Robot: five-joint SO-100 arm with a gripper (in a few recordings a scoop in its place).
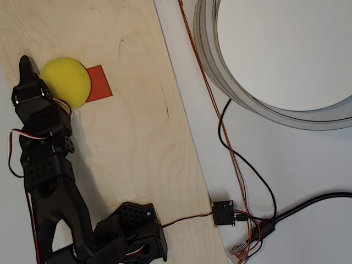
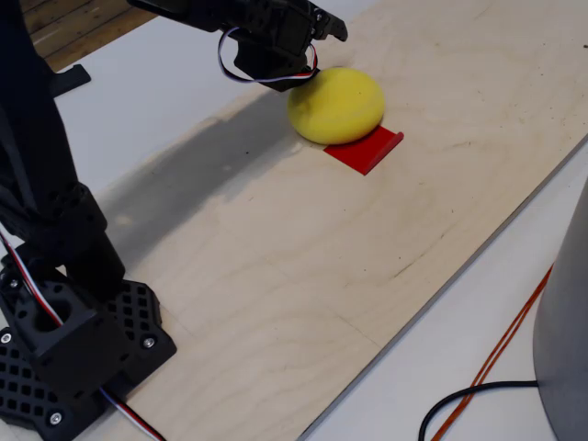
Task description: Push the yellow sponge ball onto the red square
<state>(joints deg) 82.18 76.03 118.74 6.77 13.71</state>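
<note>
Half of the square (image 1: 100,82) is covered by the ball (image 1: 66,81), which is pressed from behind by the pincer (image 1: 28,71). Whether the pincer is clenched cannot be told.

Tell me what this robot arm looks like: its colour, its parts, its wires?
The arm is matte black plastic, built of blocky segments. Its base has a grid of small holes and silver screws. Red, white and black wires loop beside the joints. The pincer is dark.
</note>
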